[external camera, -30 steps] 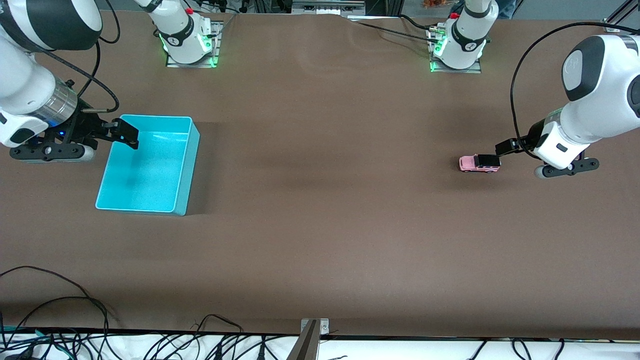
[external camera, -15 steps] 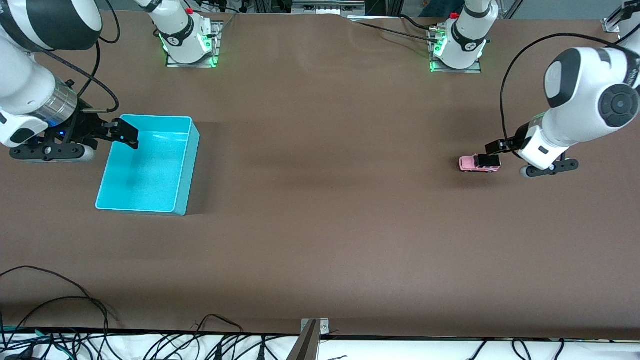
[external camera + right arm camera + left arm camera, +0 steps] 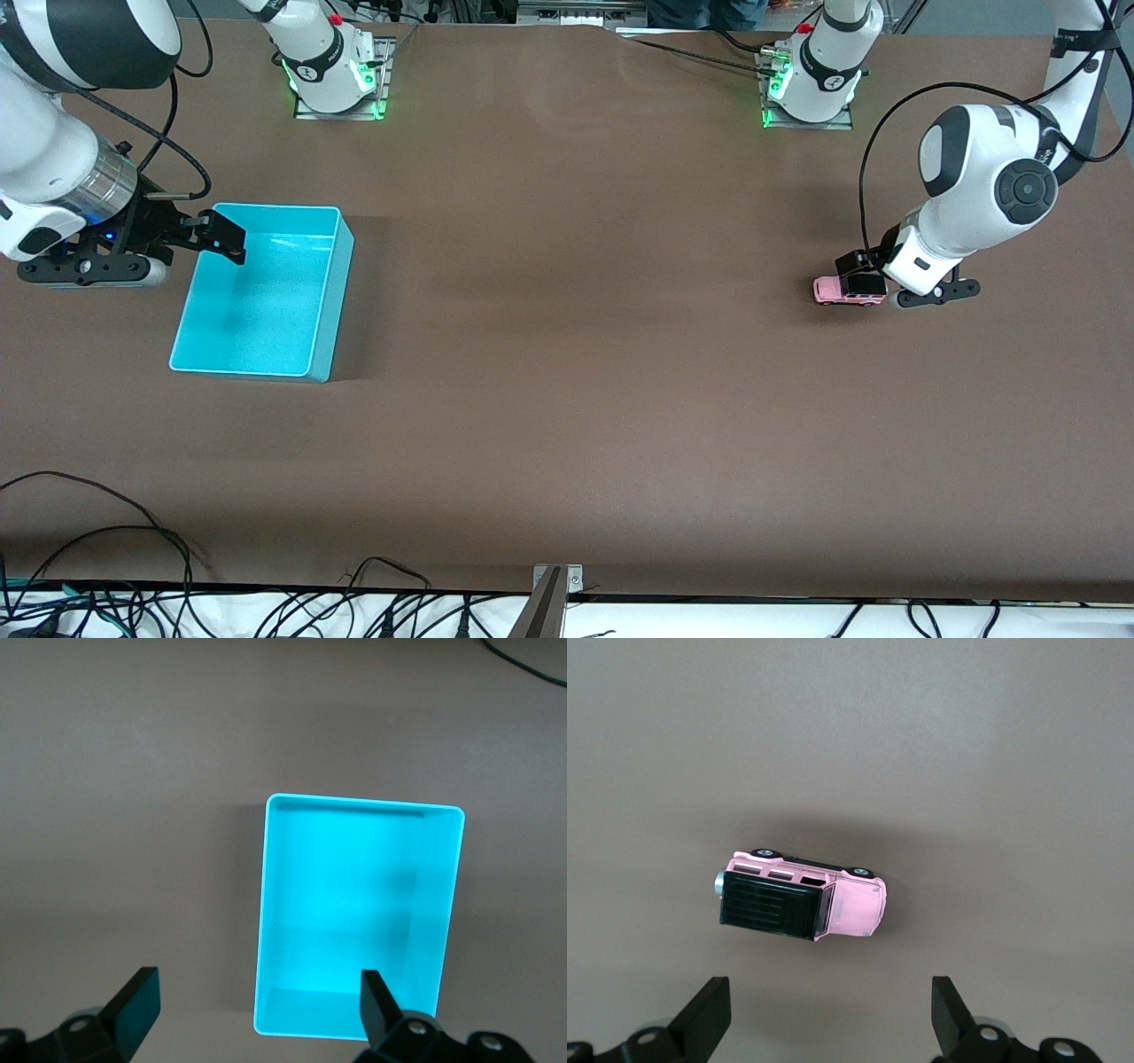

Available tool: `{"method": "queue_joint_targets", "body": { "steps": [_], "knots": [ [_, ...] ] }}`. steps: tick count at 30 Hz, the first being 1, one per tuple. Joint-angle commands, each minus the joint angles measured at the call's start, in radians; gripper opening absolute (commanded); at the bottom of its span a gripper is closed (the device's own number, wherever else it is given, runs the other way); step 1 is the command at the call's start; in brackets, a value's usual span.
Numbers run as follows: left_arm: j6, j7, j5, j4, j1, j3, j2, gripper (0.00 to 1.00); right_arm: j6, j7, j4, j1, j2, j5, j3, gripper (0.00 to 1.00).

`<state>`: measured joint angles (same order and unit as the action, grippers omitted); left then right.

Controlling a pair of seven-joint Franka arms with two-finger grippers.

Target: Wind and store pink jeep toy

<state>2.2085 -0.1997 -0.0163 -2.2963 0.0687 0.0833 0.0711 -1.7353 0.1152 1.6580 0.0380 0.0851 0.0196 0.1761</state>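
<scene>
Front view: the pink jeep toy (image 3: 849,290) sits upright on the bench (image 3: 567,399) toward the left arm's end, well apart from the cyan bin (image 3: 262,292), which I use as ref. landmark. Over the last sec. I have brought the left gripper (image 3: 858,264) down; it is now over the jeep's black roof end, where earlier it hung just beside the toy. Jeep pos. unchanged. Right gripper (image 3: 221,237) hovers over the bin's rim at the edge farther from the camera; that arm waits, no motion.

Left wrist view: jeep (image 3: 799,902) lies centred between the two fingertips (image 3: 709,1014), no contact. Jaws spread wide.

Right wrist view: bin (image 3: 358,917) is empty and sits ahead of the right gripper's fingertips (image 3: 137,999), off to the right. Jaws spread wide, nothing held.

Assessment: approach approx. complete, grasp not yet made. Next op. likely descend, close on the jeep body, then wind. Risk: small toy may roll or skew on closure.
</scene>
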Motion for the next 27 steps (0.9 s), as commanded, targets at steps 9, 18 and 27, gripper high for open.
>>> {"method": "queue_joint_targets", "body": {
  "steps": [9, 18, 27],
  "knots": [
    [0.142, 0.450, 0.116, -0.035, 0.033, -0.010, 0.068, 1.00, 0.005, 0.001, -0.018, 0.002, 0.005, 0.019, 0.006, 1.00],
    [0.142, 0.655, 0.116, -0.035, 0.033, -0.010, 0.081, 1.00, 0.005, 0.001, -0.018, 0.002, 0.005, 0.019, 0.006, 1.00],
    [0.142, 0.957, 0.119, -0.049, 0.033, -0.010, 0.107, 1.00, 0.005, 0.001, -0.018, 0.002, 0.005, 0.019, 0.006, 1.00]
  ]
}}
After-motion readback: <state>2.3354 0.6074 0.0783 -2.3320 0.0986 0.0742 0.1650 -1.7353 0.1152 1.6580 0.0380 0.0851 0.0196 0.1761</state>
